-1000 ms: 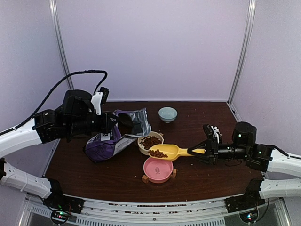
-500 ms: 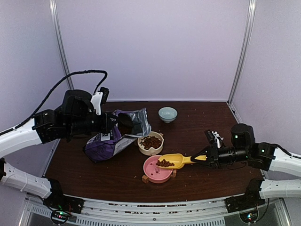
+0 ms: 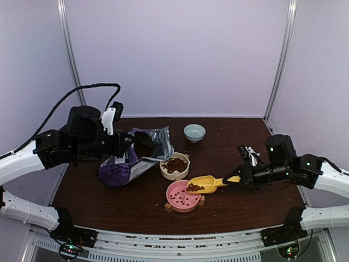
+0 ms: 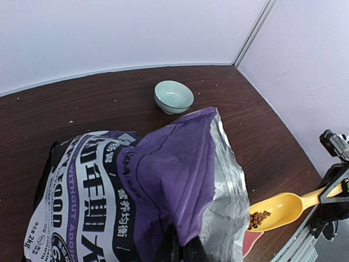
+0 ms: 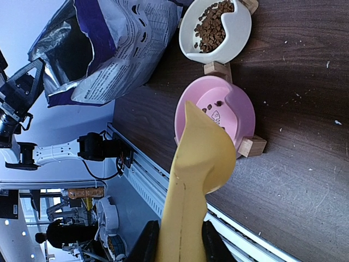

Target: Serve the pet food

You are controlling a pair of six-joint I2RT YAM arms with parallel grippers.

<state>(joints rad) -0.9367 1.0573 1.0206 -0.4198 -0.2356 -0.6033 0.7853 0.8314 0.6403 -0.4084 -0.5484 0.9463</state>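
Pet food (image 3: 194, 188) sat in yellow scoop (image 3: 210, 182) over pink bowl (image 3: 170, 195), few pellets inside; more filled cream bowl (image 3: 163, 173). Right gripper (image 3: 238, 178) clamped scoop's handle. Left gripper (image 3: 132, 146) pinched purple bag (image 3: 117, 169) at its open edge.

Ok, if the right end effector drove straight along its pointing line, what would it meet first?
Likely the pink bowl: the yellow scoop in the right end effector overhangs it; height unclear.

Top view looks down from behind the near edge; left wrist faces far-right, right wrist faces left (both close); all share the yellow plastic scoop (image 3: 210, 182).
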